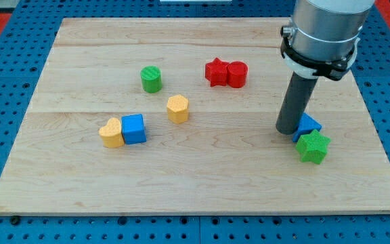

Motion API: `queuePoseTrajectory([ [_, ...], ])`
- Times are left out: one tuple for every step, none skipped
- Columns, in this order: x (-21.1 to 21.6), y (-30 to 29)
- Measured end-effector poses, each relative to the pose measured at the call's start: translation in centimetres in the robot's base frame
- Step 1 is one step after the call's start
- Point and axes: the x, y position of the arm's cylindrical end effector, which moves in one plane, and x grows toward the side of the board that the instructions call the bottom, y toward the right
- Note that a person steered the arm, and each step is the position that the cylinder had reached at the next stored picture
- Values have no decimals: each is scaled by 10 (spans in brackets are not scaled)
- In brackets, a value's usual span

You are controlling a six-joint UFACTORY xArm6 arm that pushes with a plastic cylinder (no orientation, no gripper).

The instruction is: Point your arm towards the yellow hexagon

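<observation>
The yellow hexagon (177,108) stands near the middle of the wooden board (195,183). My tip (287,131) rests on the board at the view's right, far to the right of the hexagon. It touches the left side of a blue triangle block (309,125), which the rod partly hides. A green star (313,147) sits just below and right of the tip.
A yellow heart (112,132) and a blue cube (134,129) sit side by side at the left. A green cylinder (152,79) stands above them. A red star (216,72) and a red cylinder (237,74) touch near the top centre.
</observation>
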Motion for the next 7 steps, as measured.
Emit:
queuePoseTrajectory([
  [10,0],
  [10,1],
  [10,1],
  [8,-24],
  [3,-62],
  [3,-102],
  [3,-147],
])
